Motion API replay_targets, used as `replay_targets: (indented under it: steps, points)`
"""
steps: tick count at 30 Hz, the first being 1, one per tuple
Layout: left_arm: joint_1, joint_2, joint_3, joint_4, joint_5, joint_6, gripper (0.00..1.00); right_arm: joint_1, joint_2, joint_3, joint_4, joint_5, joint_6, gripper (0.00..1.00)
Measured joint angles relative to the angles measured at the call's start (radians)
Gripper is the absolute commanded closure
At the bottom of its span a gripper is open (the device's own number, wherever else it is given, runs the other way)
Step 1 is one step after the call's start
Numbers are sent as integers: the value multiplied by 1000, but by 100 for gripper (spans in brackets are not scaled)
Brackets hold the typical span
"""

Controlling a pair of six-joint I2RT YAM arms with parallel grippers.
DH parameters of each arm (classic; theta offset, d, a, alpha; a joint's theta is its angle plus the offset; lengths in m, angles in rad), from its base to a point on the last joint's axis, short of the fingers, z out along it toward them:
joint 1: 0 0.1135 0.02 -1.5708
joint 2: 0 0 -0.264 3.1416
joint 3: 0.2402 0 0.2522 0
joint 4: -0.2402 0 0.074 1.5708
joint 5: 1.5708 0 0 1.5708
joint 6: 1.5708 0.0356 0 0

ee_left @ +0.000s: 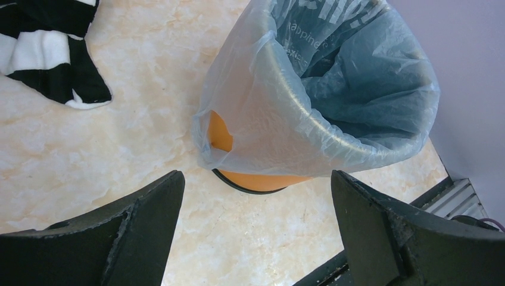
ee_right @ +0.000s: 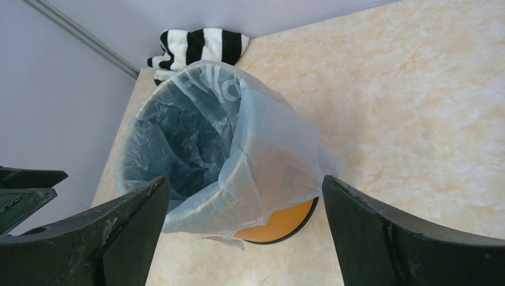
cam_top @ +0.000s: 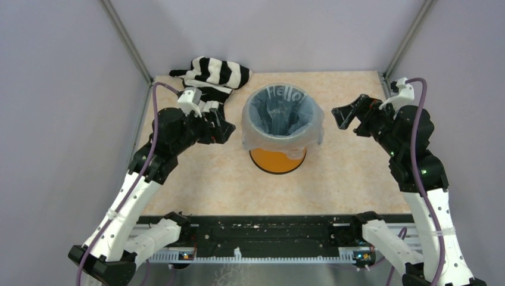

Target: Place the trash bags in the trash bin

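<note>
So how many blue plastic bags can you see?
1. The trash bag sits in the orange trash bin mid-table, its edge folded over the rim. A second layer inside it would be hidden.

The bag (cam_top: 283, 113) is translucent pale blue with white lettering; the bin (cam_top: 277, 161) beneath shows orange with a black base ring. At eleven o'clock from it, the cloth (cam_top: 217, 72) is striped black and white. The table (cam_top: 357, 173) is marbled beige, the walls (cam_top: 59, 89) lilac.
</note>
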Motion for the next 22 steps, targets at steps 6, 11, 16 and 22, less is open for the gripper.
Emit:
replay_targets:
  steps: [6,11,16,22]
  points:
    - [0,0,0,0,-8,0,2,0,0,0,0,0,0,1]
    - [0,0,0,0,-11,0,2,0,0,0,0,0,0,1]
    - [0,0,0,0,-12,0,2,0,0,0,0,0,0,1]
    - [0,0,0,0,-15,0,2,0,0,0,0,0,0,1]
